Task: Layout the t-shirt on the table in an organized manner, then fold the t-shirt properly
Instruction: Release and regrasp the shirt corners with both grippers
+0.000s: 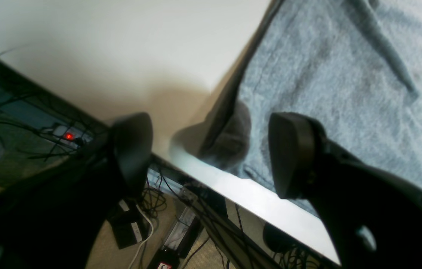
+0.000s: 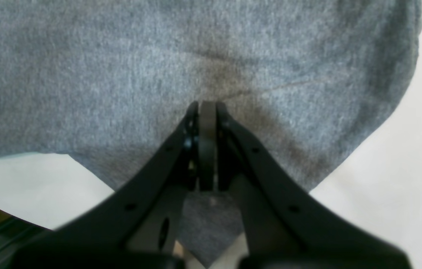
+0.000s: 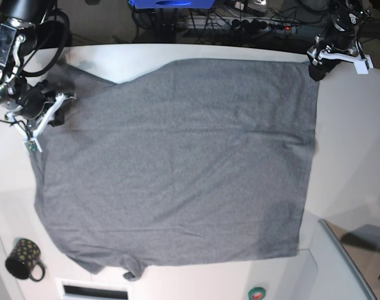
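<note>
The heather-grey t-shirt (image 3: pixel 177 162) lies spread flat over the white table (image 3: pixel 352 144), hem toward the view's right. At its far right corner my left gripper (image 3: pixel 316 65) stands open. In the left wrist view its fingers (image 1: pixel 293 153) straddle that corner of the t-shirt (image 1: pixel 326 74) at the table (image 1: pixel 121 45) edge, with nothing gripped. My right gripper (image 3: pixel 52 109) sits at the shirt's left side. In the right wrist view the right gripper (image 2: pixel 207 106) is shut, pinching the t-shirt (image 2: pixel 102 74), and creases run out from its tips.
A black dotted mug (image 3: pixel 24 259) stands at the table's near left corner. Cables and a power strip (image 3: pixel 240 22) lie beyond the far edge. A grey raised panel (image 3: pixel 346 262) sits at the near right, beside a small round button (image 3: pixel 257 292).
</note>
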Motion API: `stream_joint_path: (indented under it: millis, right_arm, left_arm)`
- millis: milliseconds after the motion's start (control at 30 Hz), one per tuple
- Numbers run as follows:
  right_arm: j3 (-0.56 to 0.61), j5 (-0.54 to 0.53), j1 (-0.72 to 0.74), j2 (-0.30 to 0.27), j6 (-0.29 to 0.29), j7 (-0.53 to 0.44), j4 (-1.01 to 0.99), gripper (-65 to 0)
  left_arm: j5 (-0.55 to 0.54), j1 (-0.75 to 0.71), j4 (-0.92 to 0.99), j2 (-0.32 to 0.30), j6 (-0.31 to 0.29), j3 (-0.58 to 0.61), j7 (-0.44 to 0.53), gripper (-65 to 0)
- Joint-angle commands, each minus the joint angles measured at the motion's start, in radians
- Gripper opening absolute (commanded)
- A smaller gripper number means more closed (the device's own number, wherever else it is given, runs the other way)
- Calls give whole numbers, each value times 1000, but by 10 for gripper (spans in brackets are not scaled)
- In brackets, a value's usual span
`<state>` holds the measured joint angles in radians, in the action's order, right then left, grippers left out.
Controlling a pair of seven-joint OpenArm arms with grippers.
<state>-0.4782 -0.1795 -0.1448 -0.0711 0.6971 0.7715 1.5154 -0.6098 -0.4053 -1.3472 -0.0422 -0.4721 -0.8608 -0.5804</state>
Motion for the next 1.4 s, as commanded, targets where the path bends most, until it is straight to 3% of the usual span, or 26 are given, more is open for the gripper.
stream_joint_path:
  millis: [0, 167, 400, 567, 733, 800, 867, 967, 1033, 1367]
  right_arm:
    - [-4, -15, 11, -11, 1, -17, 14, -647]
    - [-6, -15, 11, -11, 1, -17, 12, -647]
    - [-7, -15, 11, -11, 1, -17, 12, -648]
    - [-18, -15, 11, -11, 1, -17, 12, -648]
    - [-225, -18, 34, 26, 1, -71, 14, -641]
    - [-310, -18, 40, 37, 1, -79, 20, -612]
    - [-353, -18, 44, 34, 1, -59, 11, -519]
    - [-374, -18, 34, 34, 1, -4, -26, -326]
    - [-377, -19, 20, 34, 1, 10, -60, -261]
    - [-371, -19, -51, 84, 1, 70, -102, -261]
  left_arm:
    - [-9, -7, -13, -12, -10, 7, 18, -186]
    - [-9, 12, 41, -15, -10, 90, 21, -186]
    - [-8, 29, 107, -15, -10, 96, 21, -204]
    - [-8, 27, 122, -15, -10, 96, 21, -415]
    - [-8, 32, 148, -15, -10, 96, 21, -650]
    - [-8, 30, 145, -17, -10, 96, 20, -650]
    - [-8, 30, 143, -31, -10, 96, 18, -650]
    - [-9, 32, 140, -40, -10, 96, 17, -650]
    - [-8, 29, 117, -40, -10, 96, 17, -650]
    - [-8, 22, -47, -35, -6, 97, 15, -650]
